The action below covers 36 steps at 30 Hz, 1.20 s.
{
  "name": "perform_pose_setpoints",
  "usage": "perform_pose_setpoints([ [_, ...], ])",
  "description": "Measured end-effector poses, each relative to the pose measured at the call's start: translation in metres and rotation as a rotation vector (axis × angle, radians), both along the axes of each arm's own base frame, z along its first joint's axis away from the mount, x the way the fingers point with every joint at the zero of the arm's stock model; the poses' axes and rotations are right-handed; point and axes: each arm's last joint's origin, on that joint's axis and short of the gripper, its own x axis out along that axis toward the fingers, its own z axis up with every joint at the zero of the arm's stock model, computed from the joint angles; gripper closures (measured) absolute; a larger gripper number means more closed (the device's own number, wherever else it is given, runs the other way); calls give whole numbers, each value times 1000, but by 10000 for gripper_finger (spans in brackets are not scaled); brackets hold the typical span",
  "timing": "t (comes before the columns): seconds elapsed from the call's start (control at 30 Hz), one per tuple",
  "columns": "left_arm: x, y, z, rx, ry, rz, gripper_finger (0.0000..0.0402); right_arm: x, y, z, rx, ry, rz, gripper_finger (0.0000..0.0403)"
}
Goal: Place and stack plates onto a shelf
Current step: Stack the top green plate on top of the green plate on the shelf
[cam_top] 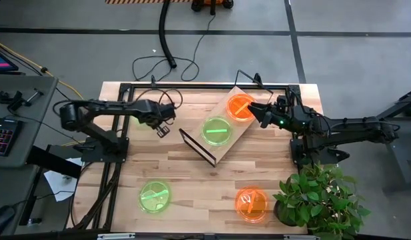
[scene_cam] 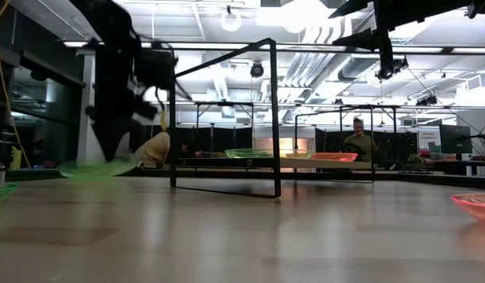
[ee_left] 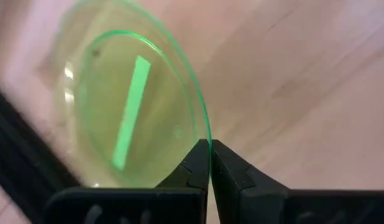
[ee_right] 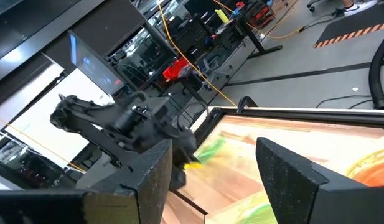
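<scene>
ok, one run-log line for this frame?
left gripper: shut on green plate rim | right gripper: open by shelf | shelf: one green, one orange plate

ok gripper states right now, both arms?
Left gripper: shut on the rim of a green plate.
Right gripper: open, holding nothing, by the orange plate on the shelf.
</scene>
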Motion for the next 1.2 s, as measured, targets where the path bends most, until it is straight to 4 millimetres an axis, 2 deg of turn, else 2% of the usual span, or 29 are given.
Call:
perform_pose_setpoints([
  [0.23, 4, 2, 60, 86, -160, -64, 401, 0, 0, 0, -2, 1, 0, 187],
  [0.37, 11, 5, 98, 156, -258, -173, 401, 0, 0, 0, -2, 1, 0, 187],
  [0.53, 31, 4, 141, 224, -345, -483, 401, 0, 0, 0, -2, 1, 0, 187],
  [0.7, 60, -3, 166, 304, -332, -933, 401, 0, 0, 0, -1, 1, 0, 187],
  [0.8, 81, -9, 169, 387, -230, -1216, 401, 0, 0, 0, 1, 0, 0, 187],
  [0.97, 111, -11, 149, 467, 46, -1639, 401, 0, 0, 0, 1, 0, 0, 187],
  [1.1, 130, -5, 123, 478, 286, -1839, 401, 0, 0, 0, -1, 1, 0, 187],
  [1.2, 140, -3, 106, 439, 359, -1921, 401, 0, 0, 0, -2, 2, 0, 187],
])
